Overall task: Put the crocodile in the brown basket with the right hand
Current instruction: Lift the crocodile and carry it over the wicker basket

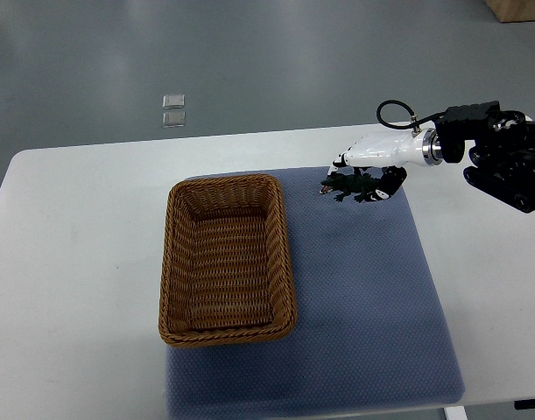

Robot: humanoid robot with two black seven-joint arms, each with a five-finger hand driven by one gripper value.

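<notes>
Even, diffuse overhead light is filling the scene; no strong directional source is showing. The white table (74, 262) is reading bright, close to washing out at the left side, without hard glare. The blue mat (363, 289) and brown basket (228, 262) are holding texture clearly. Shadows are staying soft and short: a faint one is sitting under the right hand (365, 179), and a dim one inside the basket walls. Focus is sharp centrally, softening slightly toward the corners. The grey floor is looking flat and dull.

Brown woven basket (227, 260), dark green crocodile (346, 185), blue-grey dotted mat (363, 297), white table (74, 262), white-and-black right hand (372, 166).
</notes>
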